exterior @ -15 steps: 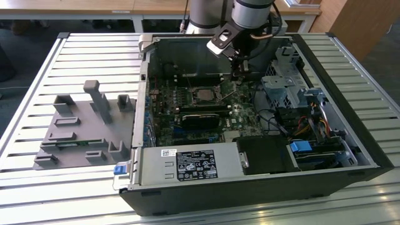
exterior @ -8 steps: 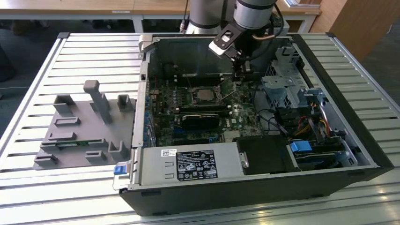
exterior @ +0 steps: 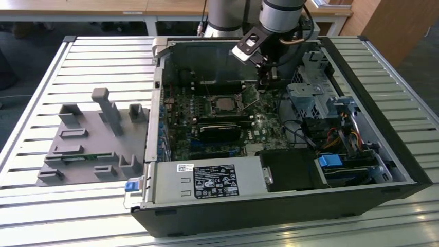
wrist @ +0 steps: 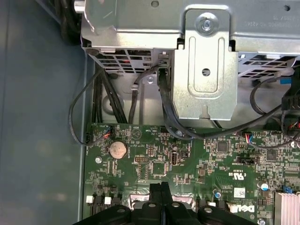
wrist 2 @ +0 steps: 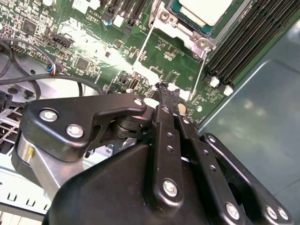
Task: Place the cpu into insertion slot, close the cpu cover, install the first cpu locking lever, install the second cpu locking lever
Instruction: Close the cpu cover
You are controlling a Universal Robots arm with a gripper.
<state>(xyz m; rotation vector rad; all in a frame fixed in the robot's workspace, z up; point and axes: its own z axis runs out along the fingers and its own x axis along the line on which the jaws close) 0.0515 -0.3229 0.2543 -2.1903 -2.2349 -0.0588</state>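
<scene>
With the cpu lying in its socket and the cpu cover still open, we would bear the gripper, its fingers pressed together, squarely and slowly against the free edge of the cover to close it.
</scene>
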